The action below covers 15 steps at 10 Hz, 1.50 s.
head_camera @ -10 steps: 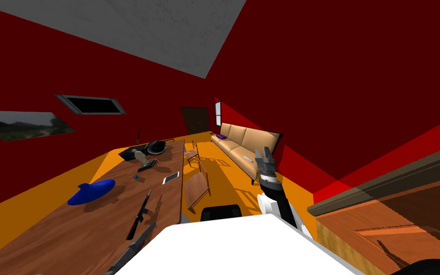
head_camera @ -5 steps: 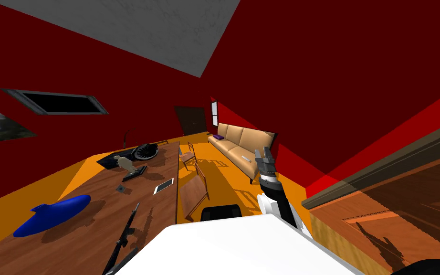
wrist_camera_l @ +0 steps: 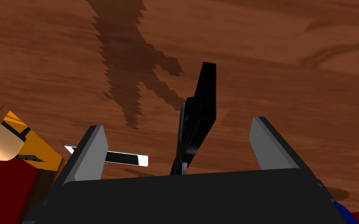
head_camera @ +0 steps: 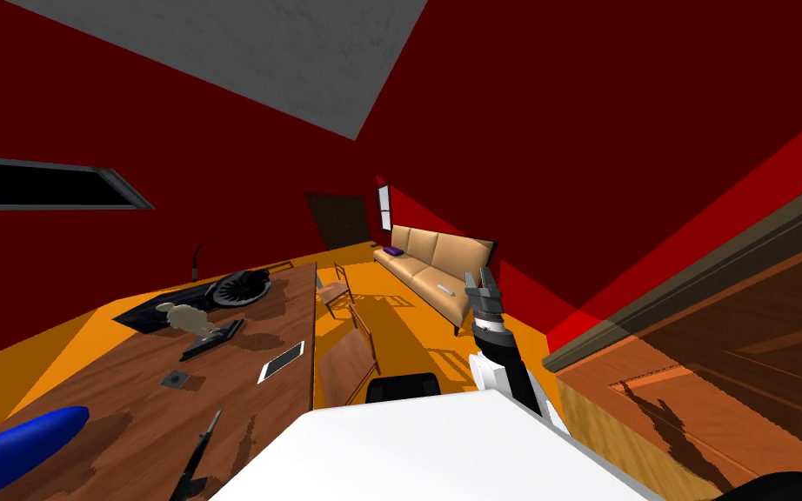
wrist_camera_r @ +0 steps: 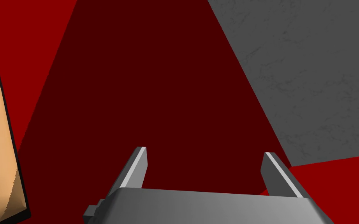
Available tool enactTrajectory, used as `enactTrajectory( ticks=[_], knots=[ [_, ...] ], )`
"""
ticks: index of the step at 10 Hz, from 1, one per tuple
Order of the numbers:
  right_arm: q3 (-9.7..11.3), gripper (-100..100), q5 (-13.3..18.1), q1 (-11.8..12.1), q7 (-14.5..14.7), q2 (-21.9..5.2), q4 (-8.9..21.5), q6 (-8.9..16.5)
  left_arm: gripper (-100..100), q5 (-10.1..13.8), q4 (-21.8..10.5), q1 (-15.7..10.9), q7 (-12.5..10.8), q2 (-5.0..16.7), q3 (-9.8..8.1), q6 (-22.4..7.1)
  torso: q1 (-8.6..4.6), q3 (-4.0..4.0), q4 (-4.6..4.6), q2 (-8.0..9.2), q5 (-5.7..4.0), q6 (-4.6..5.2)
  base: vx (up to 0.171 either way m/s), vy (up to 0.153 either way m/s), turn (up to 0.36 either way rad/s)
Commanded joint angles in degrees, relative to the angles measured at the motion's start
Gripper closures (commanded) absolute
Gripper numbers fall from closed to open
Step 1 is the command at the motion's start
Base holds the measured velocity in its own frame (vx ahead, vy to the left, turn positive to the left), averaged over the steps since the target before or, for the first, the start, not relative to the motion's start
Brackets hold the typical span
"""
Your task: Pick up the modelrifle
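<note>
Bare table (head_camera: 112, 365) either side of modelrifle (head_camera: 201, 444); phone (head_camera: 281, 361) at 1 o'clock, blue model (head_camera: 16, 439) at 9 o'clock, both apart.

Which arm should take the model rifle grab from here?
Left. The left gripper hangs open over the table with the black model rifle between its fingers. The right gripper, also open, is raised off toward the sofa, away from the table.
</note>
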State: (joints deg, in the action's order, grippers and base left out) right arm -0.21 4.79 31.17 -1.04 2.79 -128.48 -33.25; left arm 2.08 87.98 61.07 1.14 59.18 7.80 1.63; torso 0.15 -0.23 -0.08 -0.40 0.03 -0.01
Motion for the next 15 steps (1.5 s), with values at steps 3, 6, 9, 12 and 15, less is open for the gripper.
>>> enactTrajectory(
  ticks=[3, 6, 9, 12, 15],
  knots=[
    [0.00, 0, 0.00, 0.00, 0.00, 0.00, 0.00, 0.00, -100, -0.86, -1.98, -0.11, -1.22, 4.99, 1.49, -0.74, 0.04, 0.01, 0.00, 0.02, 0.01, 0.00, 0.089, 0.058, -0.094],
    [0.00, 0, 0.00, -0.01, 0.00, 0.01, 0.00, 0.00, -100, -1.71, -2.78, -0.40, -1.95, 7.32, 2.49, -1.12, -0.18, 0.21, 0.08, 0.36, -0.03, -0.03, -0.007, 0.013, -0.034],
    [0.00, 0, 0.00, -0.01, 0.00, 0.01, 0.00, 0.00, -100, -1.71, -2.78, -0.40, -1.95, 7.32, 2.49, -1.12, -0.25, 0.23, 0.09, 0.39, -0.05, -0.05, -0.002, 0.003, -0.008],
    [0.00, 0, 0.00, -0.01, 0.00, 0.01, 0.00, 0.00, -100, -1.71, -2.78, -0.40, -1.95, 7.32, 2.49, -1.12, -0.24, 0.23, 0.09, 0.40, -0.05, -0.04, 0.000, 0.000, 0.000],
    [0.01, 0, 0.00, -0.01, 0.00, 0.01, 0.00, 0.00, -100, -1.71, -2.78, -0.40, -1.95, 7.32, 2.49, -1.12, -0.27, 0.22, 0.09, 0.38, -0.05, -0.05, 0.003, -0.004, 0.012]
  ],
)
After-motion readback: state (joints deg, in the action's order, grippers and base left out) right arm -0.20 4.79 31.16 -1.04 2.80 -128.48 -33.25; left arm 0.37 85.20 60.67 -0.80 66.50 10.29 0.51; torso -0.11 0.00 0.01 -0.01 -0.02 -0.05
